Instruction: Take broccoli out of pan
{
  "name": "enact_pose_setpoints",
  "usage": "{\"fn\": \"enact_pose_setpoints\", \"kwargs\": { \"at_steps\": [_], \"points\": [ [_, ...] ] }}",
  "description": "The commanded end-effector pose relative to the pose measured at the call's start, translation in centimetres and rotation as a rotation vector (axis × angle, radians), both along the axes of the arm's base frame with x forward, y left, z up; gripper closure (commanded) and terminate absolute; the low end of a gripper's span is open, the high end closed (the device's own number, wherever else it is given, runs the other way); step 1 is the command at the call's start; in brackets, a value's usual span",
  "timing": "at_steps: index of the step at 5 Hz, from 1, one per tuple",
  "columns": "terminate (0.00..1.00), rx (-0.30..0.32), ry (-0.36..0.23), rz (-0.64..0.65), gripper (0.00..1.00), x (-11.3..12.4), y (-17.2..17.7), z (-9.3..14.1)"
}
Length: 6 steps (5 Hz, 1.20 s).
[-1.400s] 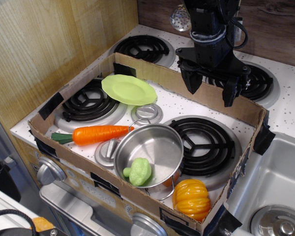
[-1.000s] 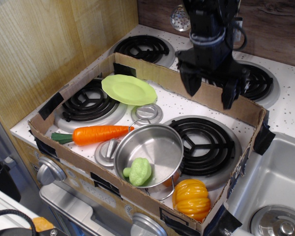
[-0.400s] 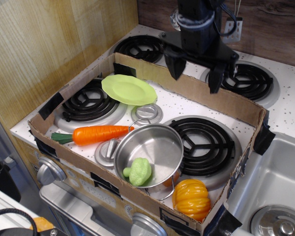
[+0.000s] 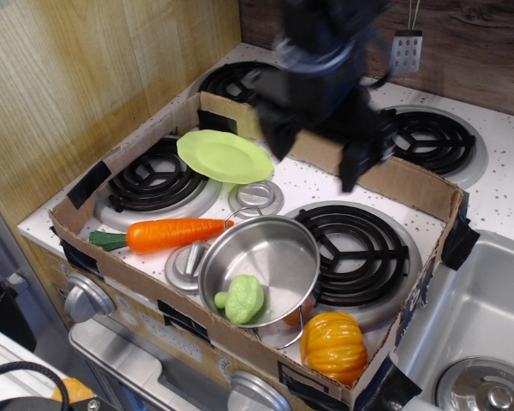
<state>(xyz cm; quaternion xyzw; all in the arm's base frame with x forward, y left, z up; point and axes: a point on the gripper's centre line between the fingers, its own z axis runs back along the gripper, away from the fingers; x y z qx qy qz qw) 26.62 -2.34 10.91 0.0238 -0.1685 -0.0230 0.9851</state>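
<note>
Broccoli (image 4: 242,299) inside steel pan (image 4: 274,244), blurred pincer (image 4: 318,157) spread wide above, empty green plate (image 4: 225,155) behind

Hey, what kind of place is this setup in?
Likely a toy kitchen: a stove top with black coil burners, a steel sink at the right, and plastic play food such as the carrot and broccoli.

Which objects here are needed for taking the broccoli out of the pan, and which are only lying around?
Needed: broccoli, pan, gripper with its jaws apart.

Lying around: carrot, light-green plate, orange pumpkin, cardboard tray.
</note>
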Motion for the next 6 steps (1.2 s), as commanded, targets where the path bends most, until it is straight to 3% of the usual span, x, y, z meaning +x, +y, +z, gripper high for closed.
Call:
{"fn": "enact_pose_setpoints", "kwargs": {
  "at_steps": [1,3,6],
  "points": [
    [0.00,-0.022,-0.032,-0.026,0.00,-1.5,1.7,-0.9],
    [0.00,-0.103,-0.014,-0.006,0.00,-2.8,2.3,-3.3],
    [0.00,-0.074,-0.030,0.059,0.00,-4.2,2.1,-6.0]
  ]
}}
